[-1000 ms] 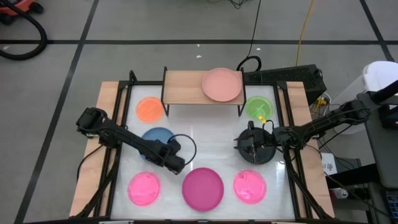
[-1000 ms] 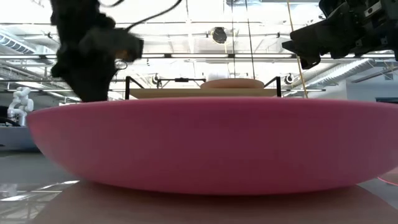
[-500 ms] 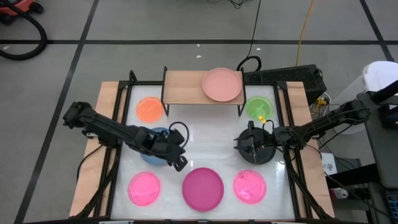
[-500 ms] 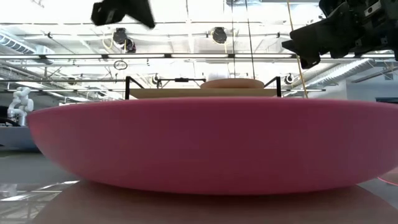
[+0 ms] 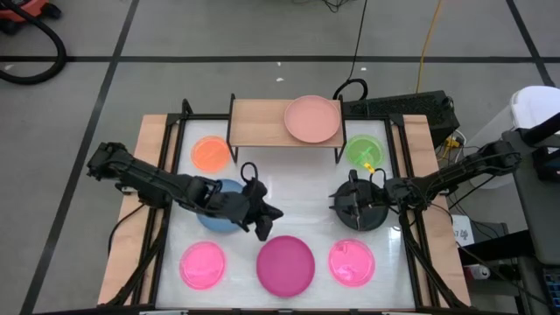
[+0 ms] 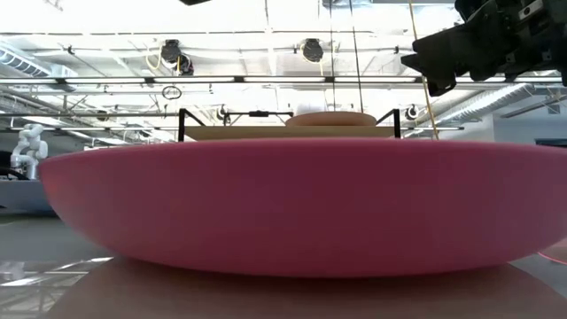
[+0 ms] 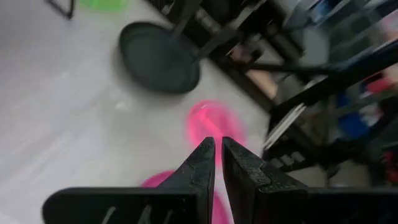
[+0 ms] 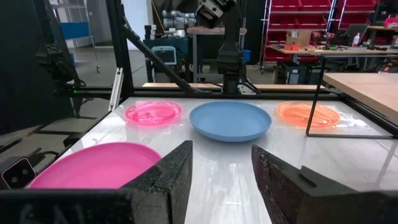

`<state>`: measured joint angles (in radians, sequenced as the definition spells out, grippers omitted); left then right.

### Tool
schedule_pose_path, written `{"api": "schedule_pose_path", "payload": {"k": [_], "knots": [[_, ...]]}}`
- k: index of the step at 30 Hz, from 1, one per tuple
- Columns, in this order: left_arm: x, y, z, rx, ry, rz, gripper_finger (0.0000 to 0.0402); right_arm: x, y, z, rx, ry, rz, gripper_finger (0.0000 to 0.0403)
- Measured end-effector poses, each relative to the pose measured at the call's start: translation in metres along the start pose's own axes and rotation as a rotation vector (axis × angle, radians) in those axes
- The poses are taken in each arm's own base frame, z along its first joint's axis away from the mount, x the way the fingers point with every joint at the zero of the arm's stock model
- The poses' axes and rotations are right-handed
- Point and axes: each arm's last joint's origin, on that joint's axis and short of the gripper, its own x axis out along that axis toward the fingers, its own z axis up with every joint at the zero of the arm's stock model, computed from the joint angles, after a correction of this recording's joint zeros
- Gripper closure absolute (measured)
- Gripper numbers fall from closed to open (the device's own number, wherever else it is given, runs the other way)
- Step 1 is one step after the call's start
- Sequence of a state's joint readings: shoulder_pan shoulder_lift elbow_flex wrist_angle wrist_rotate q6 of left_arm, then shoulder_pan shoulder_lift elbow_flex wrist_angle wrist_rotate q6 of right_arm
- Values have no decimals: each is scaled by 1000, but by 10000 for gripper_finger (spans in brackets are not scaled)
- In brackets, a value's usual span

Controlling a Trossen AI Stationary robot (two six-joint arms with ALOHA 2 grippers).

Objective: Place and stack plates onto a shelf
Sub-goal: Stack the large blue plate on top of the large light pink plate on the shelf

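The light-wood shelf (image 5: 262, 122) stands at the table's far edge, and the salmon plate (image 5: 312, 119) lies flat on its right half. Flat on the table lie the orange (image 5: 211, 153), green (image 5: 363, 150), blue (image 5: 219, 208), black (image 7: 160, 57) and magenta (image 5: 285, 265) plates and two hot-pink ones (image 5: 203, 264) (image 5: 352, 262). My left gripper (image 5: 267, 219) hangs shut and empty above the table's middle, between the blue and magenta plates. My right gripper (image 5: 350, 203) stays open and empty over the black plate, its fingers (image 8: 163, 171) pointing level toward the table's left.
In the low view the magenta plate (image 6: 301, 208) fills the foreground and hides most of the table. My left arm lies across part of the blue plate. The shelf's left half is bare wood. Wooden rails (image 5: 153, 140) and black frames line the table's sides.
My left gripper has risen from the table beside the blue plate, out of the low view. It has drifted toward the table's middle and tipped from pointing steeply down to a shallow slant. It carries nothing. The plates lie as before.
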<state>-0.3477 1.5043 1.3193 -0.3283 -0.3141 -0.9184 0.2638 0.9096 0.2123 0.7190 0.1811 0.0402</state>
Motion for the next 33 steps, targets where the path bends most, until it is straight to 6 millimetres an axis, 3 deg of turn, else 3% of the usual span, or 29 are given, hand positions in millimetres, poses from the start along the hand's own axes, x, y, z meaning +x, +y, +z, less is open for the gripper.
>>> {"api": "schedule_pose_path", "payload": {"k": [8,13,21,27,33], "knots": [[0,-8,9,-8,-79,-88,369,0,0,1,1,-8,0,257],[4,2,20,240,-128,-21,369,0,0,1,2,-10,0,257],[9,24,31,260,-86,100,369,0,0,1,1,-7,1,257],[5,58,19,181,100,386,369,0,0,0,0,2,1,257],[-17,85,0,7,202,768,369,0,0,-2,1,20,0,257]]}}
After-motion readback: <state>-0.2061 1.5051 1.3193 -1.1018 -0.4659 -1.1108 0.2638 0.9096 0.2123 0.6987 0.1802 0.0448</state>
